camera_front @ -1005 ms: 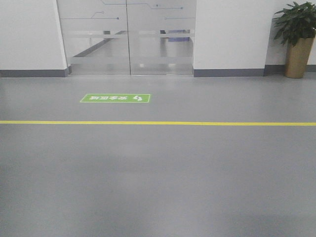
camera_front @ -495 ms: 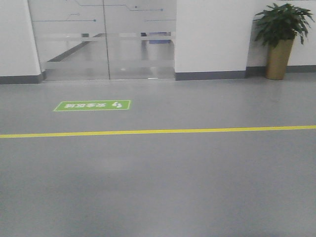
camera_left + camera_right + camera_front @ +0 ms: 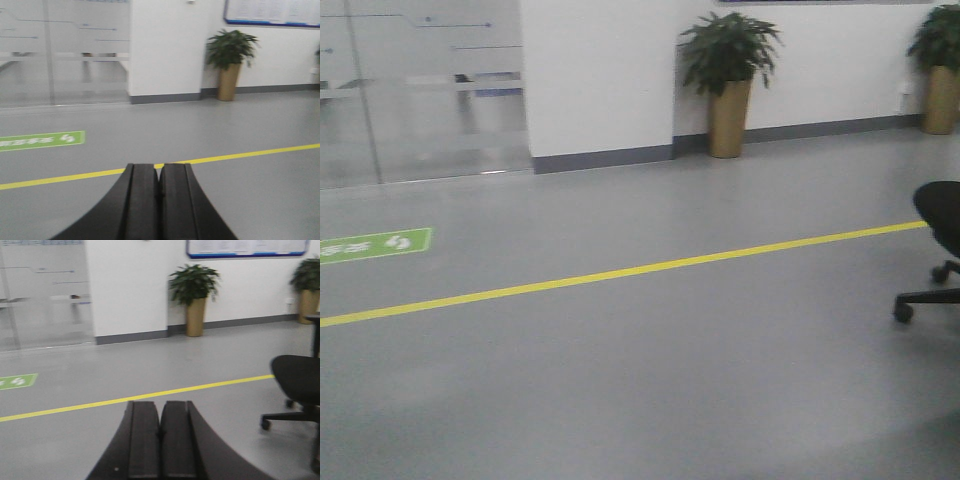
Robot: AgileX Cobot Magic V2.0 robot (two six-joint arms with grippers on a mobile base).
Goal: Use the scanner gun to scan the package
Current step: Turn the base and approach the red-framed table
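The package and the scanner gun are out of view in every frame. My left gripper fills the bottom of the left wrist view, its two black fingers pressed together with nothing between them, held above the grey floor. My right gripper looks the same in the right wrist view: shut and empty, pointing across the floor towards the far wall.
A yellow floor line crosses the grey floor. A green floor sign lies at left before frosted glass doors. Potted plants stand against the white wall. A black office chair is at right.
The front view has swung to the right: the glass doors and green sign slid to the left, a second plant and the black chair came into view.
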